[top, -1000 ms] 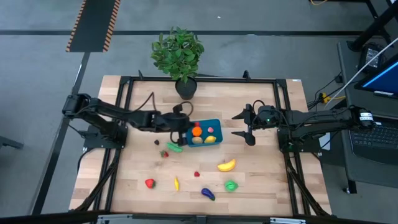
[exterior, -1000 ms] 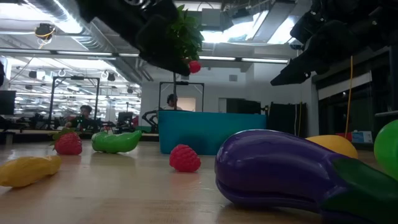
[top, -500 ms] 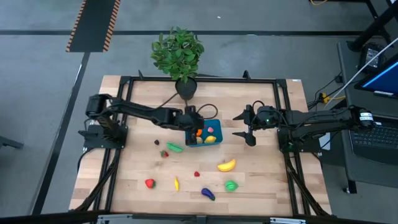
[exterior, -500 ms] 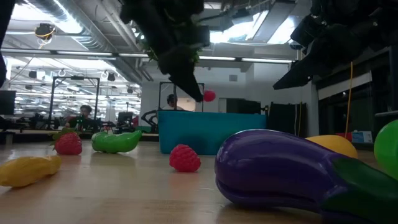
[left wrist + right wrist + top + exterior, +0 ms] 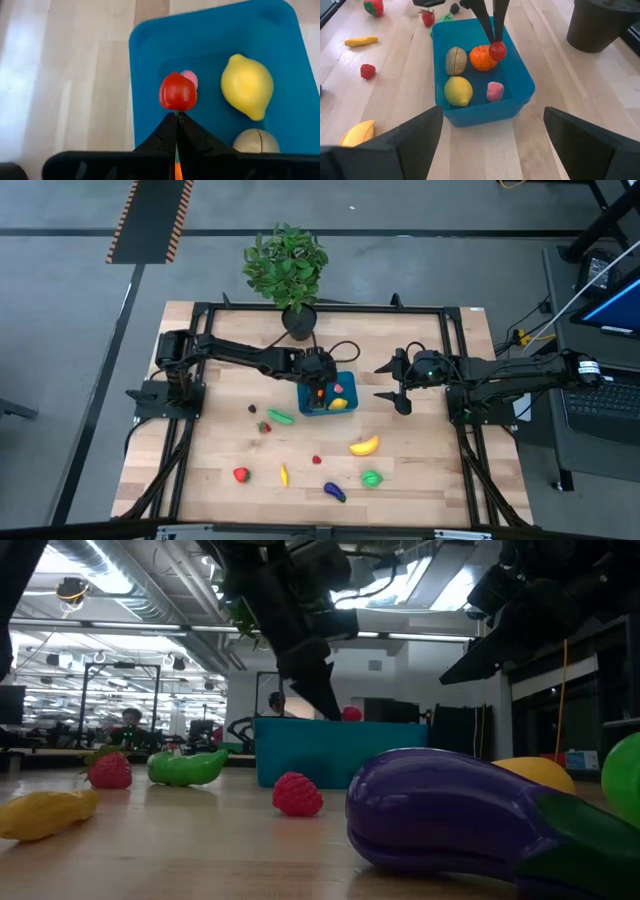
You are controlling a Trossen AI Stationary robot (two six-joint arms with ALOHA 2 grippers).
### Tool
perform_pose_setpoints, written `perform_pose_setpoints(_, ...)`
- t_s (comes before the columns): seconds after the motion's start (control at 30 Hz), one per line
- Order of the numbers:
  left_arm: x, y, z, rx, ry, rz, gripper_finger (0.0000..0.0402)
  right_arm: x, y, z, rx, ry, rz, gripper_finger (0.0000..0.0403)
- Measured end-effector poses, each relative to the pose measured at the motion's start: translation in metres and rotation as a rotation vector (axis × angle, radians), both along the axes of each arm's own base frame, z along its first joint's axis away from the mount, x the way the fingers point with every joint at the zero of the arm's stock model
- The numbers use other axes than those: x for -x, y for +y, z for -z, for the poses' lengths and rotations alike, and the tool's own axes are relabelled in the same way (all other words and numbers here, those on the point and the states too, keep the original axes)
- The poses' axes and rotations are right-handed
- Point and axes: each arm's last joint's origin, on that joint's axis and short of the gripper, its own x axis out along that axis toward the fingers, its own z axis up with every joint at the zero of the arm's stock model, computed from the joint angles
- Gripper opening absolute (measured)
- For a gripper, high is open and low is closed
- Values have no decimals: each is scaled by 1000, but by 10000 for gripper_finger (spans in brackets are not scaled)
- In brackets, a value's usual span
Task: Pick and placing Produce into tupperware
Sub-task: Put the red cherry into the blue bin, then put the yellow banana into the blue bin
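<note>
The teal tupperware [image 5: 343, 379] stands mid-table and holds a lemon [image 5: 457, 90], an orange fruit [image 5: 480, 58], a pink piece [image 5: 494, 91] and a tan piece [image 5: 455, 60]. My left gripper [image 5: 318, 390] hangs over its left part, shut on a small round red fruit [image 5: 177, 92], which in the low view sits just above the rim [image 5: 351, 714]. My right gripper [image 5: 391, 384] waits open to the right of the tupperware, touching nothing. More produce lies loose on the wood nearer the front edge. My left gripper pinches the red fruit at its end nearest the fingers [image 5: 177, 108], only at the fingertips; a thin green bit shows between them. The fingers [image 5: 487, 22] slant down from the table's left. The fruit hangs beyond the tips, clear, over the tupperware's inside.
A potted plant [image 5: 299, 320] stands behind the tupperware. On the table lie a green pod [image 5: 280, 417], two strawberries [image 5: 265, 426] [image 5: 240, 474], a raspberry [image 5: 316, 460], a banana [image 5: 364, 445], a green pepper [image 5: 371, 478], an eggplant [image 5: 334, 491] and a yellow piece [image 5: 283, 474].
My left gripper has carried the red fruit toward the table's right edge and downward, from beside the tupperware's left end to over its inside, tipping more steeply down. The fruit has sunk from well above the rim to just over it. The gripper stayed shut.
</note>
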Motion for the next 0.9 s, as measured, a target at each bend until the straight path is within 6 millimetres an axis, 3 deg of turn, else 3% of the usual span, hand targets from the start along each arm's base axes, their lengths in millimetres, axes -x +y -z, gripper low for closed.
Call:
perform_pose_setpoints(0.23,0,2,0,5,-2,-6,12,0,0,0,-1,0,1,348)
perform_pose_setpoints(0.6,0,2,-1,2,-2,-1,86,0,0,0,-2,4,1,348)
perform_pose_setpoints(0.9,6,-5,-23,10,-71,-15,110,0,0,0,-2,4,1,348)
